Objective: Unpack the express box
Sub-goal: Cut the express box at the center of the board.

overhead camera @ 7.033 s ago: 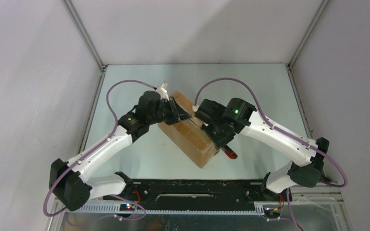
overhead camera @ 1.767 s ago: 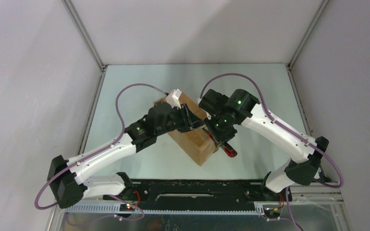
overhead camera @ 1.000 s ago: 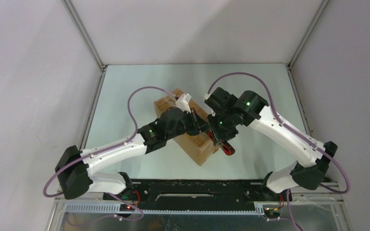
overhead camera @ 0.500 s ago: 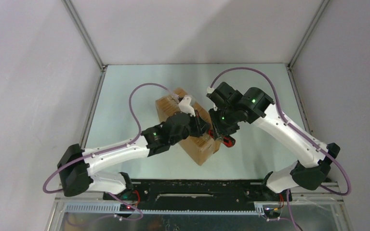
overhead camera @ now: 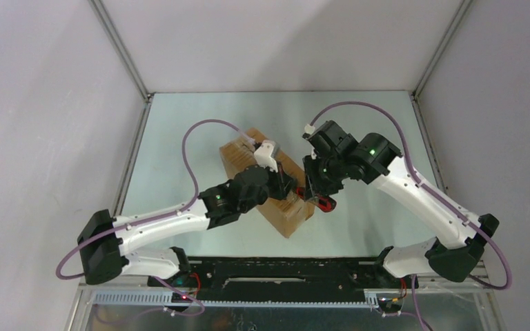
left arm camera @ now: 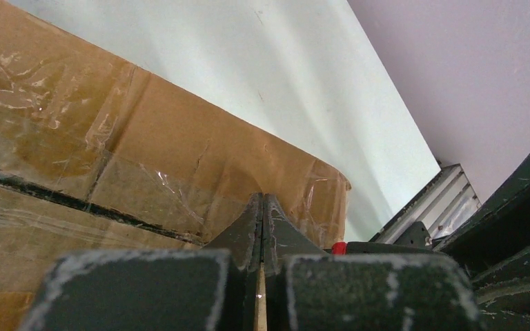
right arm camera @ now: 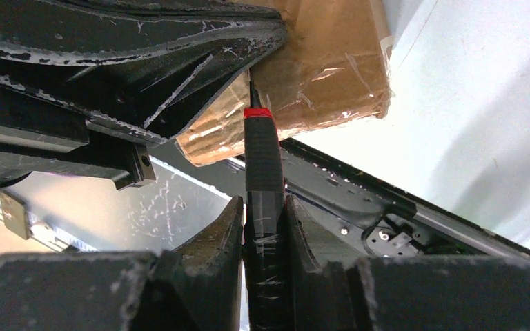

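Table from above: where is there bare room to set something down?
Bare table lies between the express box and the back wall, and between the box's near corner and the black base rail. It is crowded at the box's right side, where the left claw and right claw, gripping a tool, meet.
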You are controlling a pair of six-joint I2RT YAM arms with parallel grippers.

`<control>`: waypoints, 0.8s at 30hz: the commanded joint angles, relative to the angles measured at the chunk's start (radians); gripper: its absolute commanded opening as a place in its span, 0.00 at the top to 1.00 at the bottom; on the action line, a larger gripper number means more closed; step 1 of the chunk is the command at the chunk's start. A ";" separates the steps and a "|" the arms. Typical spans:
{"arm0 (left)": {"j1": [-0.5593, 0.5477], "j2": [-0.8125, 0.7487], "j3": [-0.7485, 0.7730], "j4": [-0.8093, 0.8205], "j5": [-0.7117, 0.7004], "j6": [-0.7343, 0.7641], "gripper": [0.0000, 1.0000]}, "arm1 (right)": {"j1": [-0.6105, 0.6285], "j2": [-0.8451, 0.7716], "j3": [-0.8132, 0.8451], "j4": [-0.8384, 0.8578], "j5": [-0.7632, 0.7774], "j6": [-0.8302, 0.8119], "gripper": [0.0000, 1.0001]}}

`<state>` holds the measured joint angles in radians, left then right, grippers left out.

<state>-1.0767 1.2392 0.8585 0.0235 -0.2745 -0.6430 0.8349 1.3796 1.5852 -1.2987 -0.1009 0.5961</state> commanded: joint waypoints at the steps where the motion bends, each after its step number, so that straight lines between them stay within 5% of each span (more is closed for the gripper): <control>1: -0.029 0.066 -0.077 -0.286 0.143 0.027 1.00 | -0.029 -0.005 -0.049 0.263 0.139 0.070 1.00; 15: 0.230 -0.014 0.016 -0.433 0.244 0.069 0.65 | 0.045 0.030 0.024 0.010 0.073 -0.102 1.00; 24: 0.271 0.015 0.020 -0.457 0.248 0.098 0.62 | 0.084 0.034 0.074 -0.124 0.068 -0.126 1.00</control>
<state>-0.8539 1.1988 0.9138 -0.1421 0.0662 -0.6361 0.9092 1.4113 1.6039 -1.2846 -0.0525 0.4965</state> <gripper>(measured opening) 0.375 0.261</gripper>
